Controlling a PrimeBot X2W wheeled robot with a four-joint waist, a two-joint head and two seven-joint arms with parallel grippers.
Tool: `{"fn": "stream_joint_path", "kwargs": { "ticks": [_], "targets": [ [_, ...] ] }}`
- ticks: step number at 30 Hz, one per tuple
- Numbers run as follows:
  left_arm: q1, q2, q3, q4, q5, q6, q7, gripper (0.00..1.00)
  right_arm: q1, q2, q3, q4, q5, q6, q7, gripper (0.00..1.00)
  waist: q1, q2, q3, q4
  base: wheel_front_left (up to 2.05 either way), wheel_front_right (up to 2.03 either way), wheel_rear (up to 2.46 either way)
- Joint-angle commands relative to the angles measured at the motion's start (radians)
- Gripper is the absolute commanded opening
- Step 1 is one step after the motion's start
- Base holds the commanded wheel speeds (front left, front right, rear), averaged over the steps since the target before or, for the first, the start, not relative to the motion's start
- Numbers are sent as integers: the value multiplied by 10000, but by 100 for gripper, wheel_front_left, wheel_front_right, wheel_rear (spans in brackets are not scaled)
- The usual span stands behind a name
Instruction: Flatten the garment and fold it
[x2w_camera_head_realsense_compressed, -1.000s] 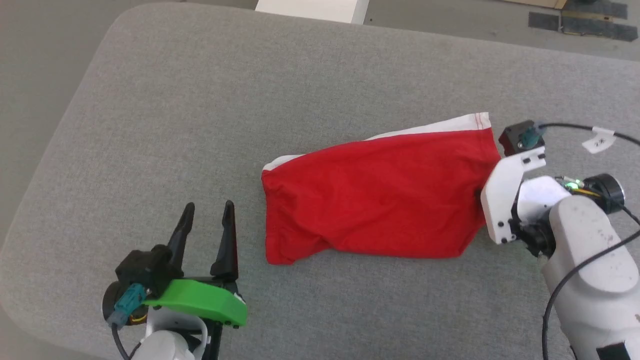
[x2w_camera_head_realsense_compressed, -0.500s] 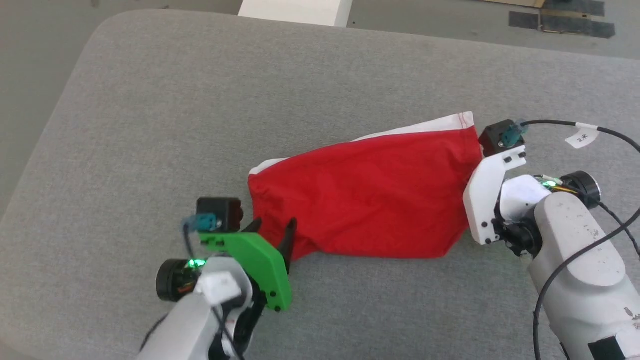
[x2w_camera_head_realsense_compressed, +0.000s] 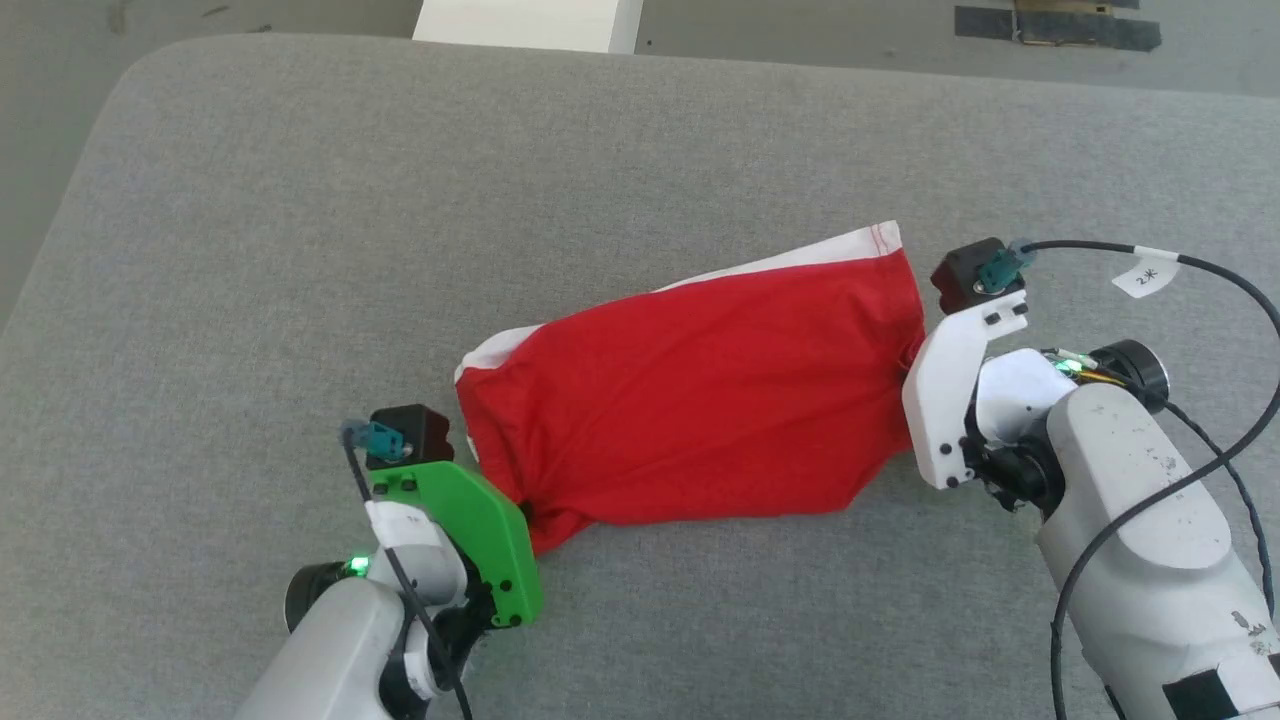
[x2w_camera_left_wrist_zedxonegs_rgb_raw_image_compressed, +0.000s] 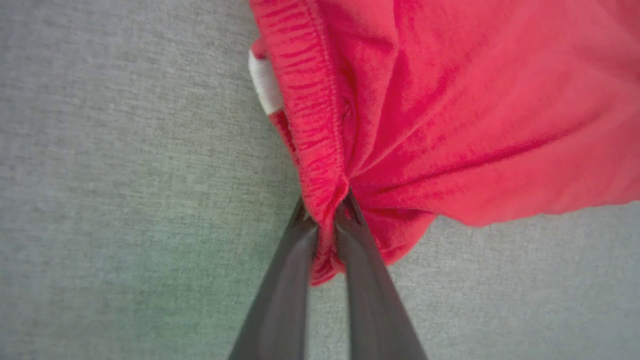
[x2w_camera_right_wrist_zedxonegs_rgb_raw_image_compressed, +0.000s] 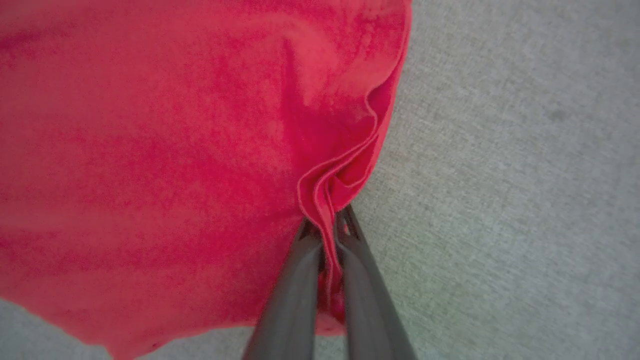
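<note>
The garment (x2w_camera_head_realsense_compressed: 690, 400) lies mid-bench between both grippers. The left gripper (x2w_camera_left_wrist_zedxonegs_rgb_raw_image_compressed: 327, 212) has its jaws clamped on the garment's near left corner. The right gripper (x2w_camera_right_wrist_zedxonegs_rgb_raw_image_compressed: 327, 222) has its jaws clamped on a fold at the right edge.

Most likely a robotics test space, not a home or a shop.
A broad round-cornered table covered in grey felt-like cloth (x2w_camera_head_realsense_compressed: 300, 250) stands on a bare grey floor (x2w_camera_head_realsense_compressed: 40, 100) with strips of black tape (x2w_camera_head_realsense_compressed: 1060, 25) stuck to it. A black cable (x2w_camera_head_realsense_compressed: 1075, 244) on the pale robot arm (x2w_camera_head_realsense_compressed: 1150, 500) carries a white paper tag (x2w_camera_head_realsense_compressed: 1145, 272).
</note>
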Motion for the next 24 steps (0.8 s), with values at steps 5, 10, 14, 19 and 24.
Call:
{"fn": "stream_joint_path", "kwargs": {
  "ticks": [5, 10, 14, 19, 24],
  "targets": [
    [220, -5, 256, 25, -532, -452, -139, 0, 279, -171, -127, -313, 444, -15, -314, 0, 0, -1, -384, -162, 0, 0, 0],
    [348, 506, 631, -427, -896, -503, 292, 0, 1248, -444, -382, -1362, 1084, -15, -134, 0, 0, -1, -804, -270, 0, 0, 0],
    [741, 896, 808, -681, -1067, -398, 622, 0, 2647, -591, -921, -2693, 1360, -15, 282, 0, 0, -1, -1102, -366, 0, 0, 0],
    [1469, 1085, 903, -864, -1392, -163, 1034, 0, 4886, -180, -1770, -4477, 1374, -15, 1002, 0, 0, -1, -1371, -469, 0, 0, 0],
    [2026, 1142, 960, -987, -1657, 0, 1273, 39, 6519, 562, -2201, -5569, 1306, -15, 1425, 0, 0, -1, -1533, -595, 0, 0, 0]
  ]
}}
